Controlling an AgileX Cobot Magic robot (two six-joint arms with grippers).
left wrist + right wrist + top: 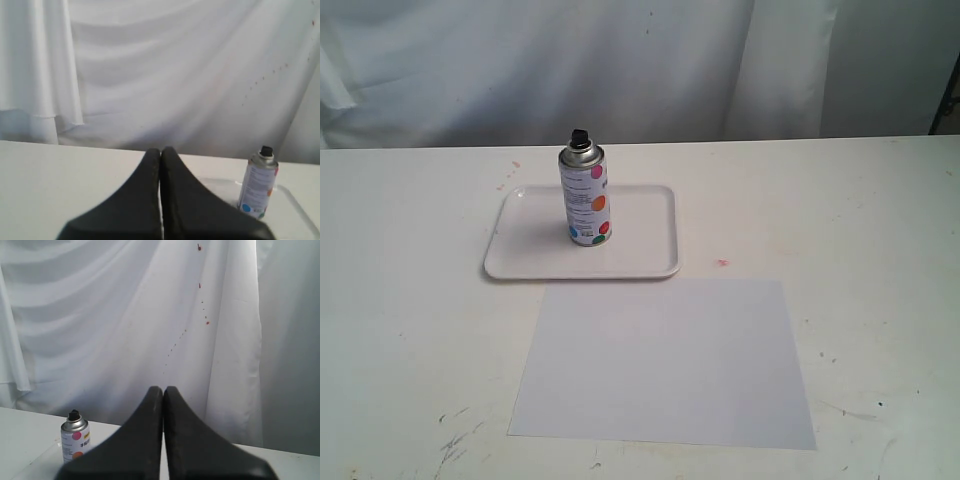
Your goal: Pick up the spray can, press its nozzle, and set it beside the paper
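The spray can stands upright on a white tray, white with coloured dots and a silver shoulder. Its black nozzle tops it. The paper lies flat on the table just in front of the tray. Neither gripper shows in the exterior view. In the left wrist view my left gripper is shut on nothing, with the spray can standing well off to one side beyond it. In the right wrist view my right gripper is shut and empty too, the spray can far off to its other side.
White cloth hangs behind the table's far edge. The pale table carries a small red mark right of the tray and dark scuffs at the front left.
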